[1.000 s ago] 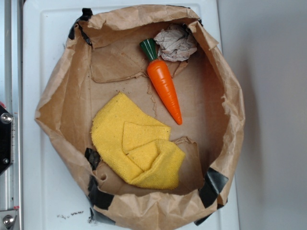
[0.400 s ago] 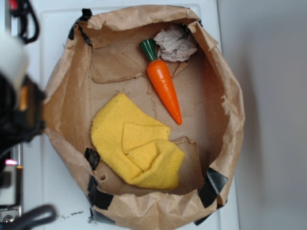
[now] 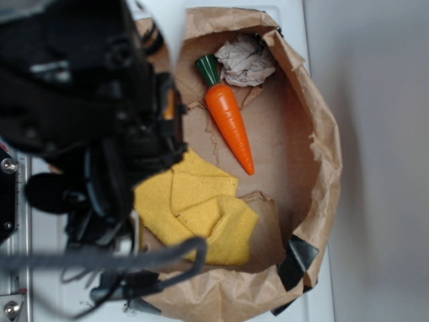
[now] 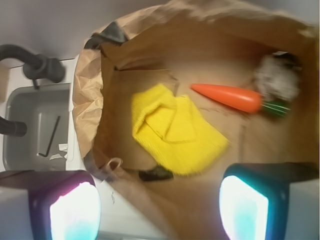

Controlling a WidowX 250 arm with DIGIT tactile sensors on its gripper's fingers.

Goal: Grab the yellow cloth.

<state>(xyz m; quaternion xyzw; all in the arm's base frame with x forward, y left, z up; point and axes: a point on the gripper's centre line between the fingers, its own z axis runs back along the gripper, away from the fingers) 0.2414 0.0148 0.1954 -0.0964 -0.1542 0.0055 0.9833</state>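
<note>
**Approach step: above the cloth, no contact yet**

Cloth first: yellow cloth [image 4: 175,132] lies folded on the floor of the brown paper bag [image 4: 87,97], just beside the orange toy carrot [image 4: 227,96], on its tip side; grey paper wad [image 4: 276,77] sits past the carrot's green end. My gripper [image 4: 155,202] is spread wide, empty, w/ both pads [image 4: 74,210] short of the cloth. Next, I reckon: go fwd over the cloth's raised fold, drop inside the bag w/o snagging its wall, then close.

Fuzzy matt yellow cloth [image 3: 201,215]; glossy plastic carrot [image 3: 229,119]; creased brown paper [image 3: 315,134].
</note>
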